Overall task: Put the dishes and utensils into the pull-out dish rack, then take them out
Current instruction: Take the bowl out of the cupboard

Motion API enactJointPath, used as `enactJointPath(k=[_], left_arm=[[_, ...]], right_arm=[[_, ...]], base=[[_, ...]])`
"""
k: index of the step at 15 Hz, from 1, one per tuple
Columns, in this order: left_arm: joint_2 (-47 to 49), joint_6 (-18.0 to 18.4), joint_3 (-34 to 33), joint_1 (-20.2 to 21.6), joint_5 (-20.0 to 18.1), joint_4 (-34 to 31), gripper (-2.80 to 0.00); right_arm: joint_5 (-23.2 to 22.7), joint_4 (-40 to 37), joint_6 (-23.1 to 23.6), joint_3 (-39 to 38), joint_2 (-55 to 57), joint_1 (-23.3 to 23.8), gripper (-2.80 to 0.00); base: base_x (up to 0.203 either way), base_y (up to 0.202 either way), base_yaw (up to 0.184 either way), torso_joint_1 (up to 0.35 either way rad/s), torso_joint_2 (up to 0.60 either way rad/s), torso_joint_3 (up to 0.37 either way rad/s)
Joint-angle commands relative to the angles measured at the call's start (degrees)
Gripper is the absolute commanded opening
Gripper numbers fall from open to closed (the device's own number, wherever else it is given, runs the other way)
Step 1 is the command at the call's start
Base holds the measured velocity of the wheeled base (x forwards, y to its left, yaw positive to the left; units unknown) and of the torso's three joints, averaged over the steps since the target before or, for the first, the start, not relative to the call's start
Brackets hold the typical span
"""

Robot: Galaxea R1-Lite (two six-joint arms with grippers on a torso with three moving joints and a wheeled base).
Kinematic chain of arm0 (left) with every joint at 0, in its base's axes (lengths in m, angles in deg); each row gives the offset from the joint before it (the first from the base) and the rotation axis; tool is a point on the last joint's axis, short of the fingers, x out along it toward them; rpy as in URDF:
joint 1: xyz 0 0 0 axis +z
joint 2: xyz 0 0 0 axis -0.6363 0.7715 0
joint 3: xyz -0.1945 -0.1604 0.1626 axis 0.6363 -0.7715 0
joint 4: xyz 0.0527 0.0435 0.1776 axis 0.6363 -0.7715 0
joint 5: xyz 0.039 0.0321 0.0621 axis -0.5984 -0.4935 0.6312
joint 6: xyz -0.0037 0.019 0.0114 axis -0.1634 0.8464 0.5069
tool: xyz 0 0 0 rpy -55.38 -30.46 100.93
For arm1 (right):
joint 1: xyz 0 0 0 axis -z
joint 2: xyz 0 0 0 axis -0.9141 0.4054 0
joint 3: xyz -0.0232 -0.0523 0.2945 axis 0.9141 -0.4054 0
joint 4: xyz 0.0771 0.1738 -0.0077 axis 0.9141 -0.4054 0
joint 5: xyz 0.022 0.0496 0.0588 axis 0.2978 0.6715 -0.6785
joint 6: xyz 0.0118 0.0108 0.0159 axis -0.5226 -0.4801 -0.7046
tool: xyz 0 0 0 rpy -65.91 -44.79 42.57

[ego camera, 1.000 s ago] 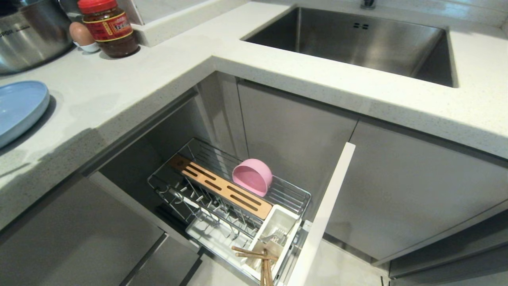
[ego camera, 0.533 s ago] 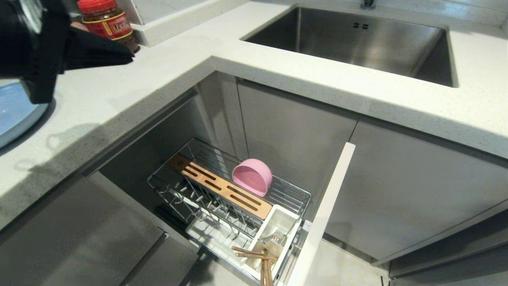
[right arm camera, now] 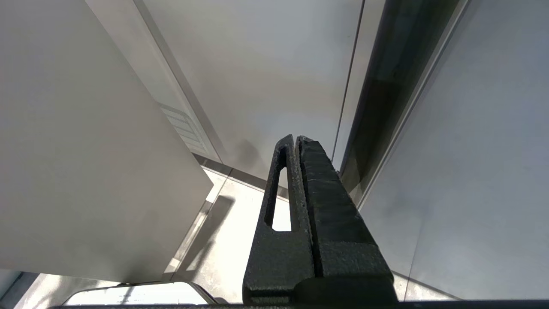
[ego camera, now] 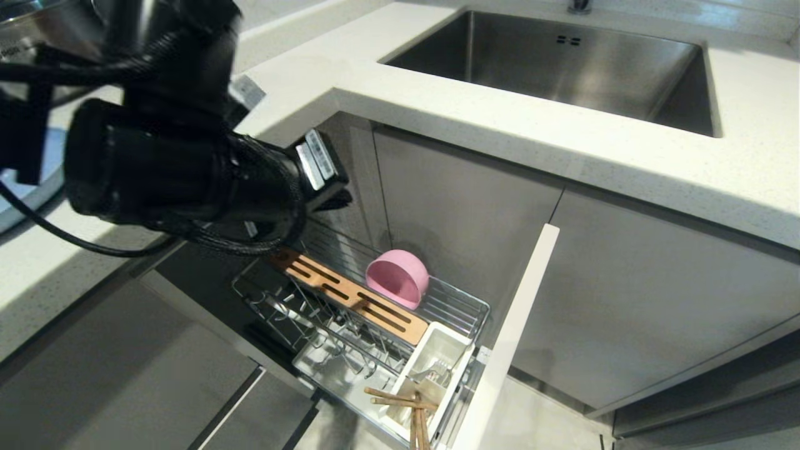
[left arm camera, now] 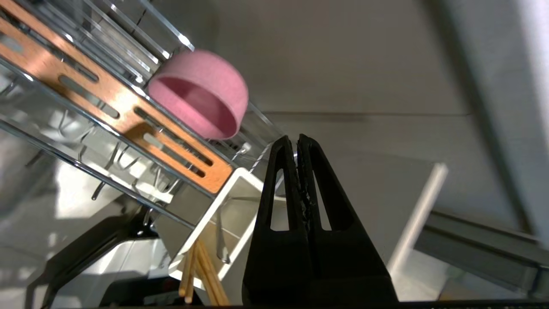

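Note:
The pull-out dish rack (ego camera: 465, 304) stands drawn out of the corner cabinet. A pink bowl (ego camera: 397, 278) rests on its side in the rack, behind the slotted wooden strip (ego camera: 350, 294). Wooden chopsticks (ego camera: 409, 406) and a silver fork (ego camera: 431, 375) stick out of the white utensil cup (ego camera: 437, 350). My left arm (ego camera: 187, 169) hangs above the rack's back end, and it hides most of the light-blue plate (ego camera: 55, 150) on the counter. In the left wrist view my left gripper (left arm camera: 297, 139) is shut and empty, above the cup (left arm camera: 223, 201) and beside the bowl (left arm camera: 201, 98). My right gripper (right arm camera: 296, 139) is shut and parked low.
The rack's narrow white front panel (ego camera: 512, 337) juts out at its right. A steel sink (ego camera: 562, 62) is set in the counter at the back right, and a steel pot (ego camera: 37, 25) stands at the far left. Grey cabinet fronts (ego camera: 656, 294) flank the opening.
My left arm has swung in from the upper left across the counter to above the rack, and now covers the jar, the egg and most of the plate. Rack contents have not moved.

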Motion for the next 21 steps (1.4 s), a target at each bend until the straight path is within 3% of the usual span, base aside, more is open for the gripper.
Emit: enactJointPath(k=[1, 10, 11, 17, 21], left_arm=[[6.97, -0.33, -1.34, -0.43, 0.34, 1.24, -2.80], [18.93, 0.93, -4.24, -0.20, 0.84, 10.53, -2.80], [19.80, 0.98, -4.18, -0.19, 1.10, 10.92, 0.00], [24.29, 1.02, -4.17, 0.46, 1.19, 16.27, 0.00], [26.15, 3.17, -3.71, 1.62, 0.93, 21.91, 0.00]], right_arm=[[0.01, 0.03, -0.03, 0.00, -0.24, 0.00, -2.80], [0.01, 0.03, -0.03, 0.00, -0.24, 0.00, -2.80], [0.01, 0.03, -0.03, 0.00, -0.24, 0.00, -2.80], [0.01, 0.03, -0.03, 0.00, -0.24, 0.00, -2.80], [0.01, 0.03, -0.03, 0.00, -0.24, 0.00, -2.80]], base=[[0.000, 0.000, 0.000, 0.000, 0.00, 0.000], [0.000, 0.000, 0.000, 0.000, 0.00, 0.000], [0.000, 0.000, 0.000, 0.000, 0.00, 0.000], [0.000, 0.000, 0.000, 0.000, 0.00, 0.000], [0.000, 0.000, 0.000, 0.000, 0.00, 0.000]])
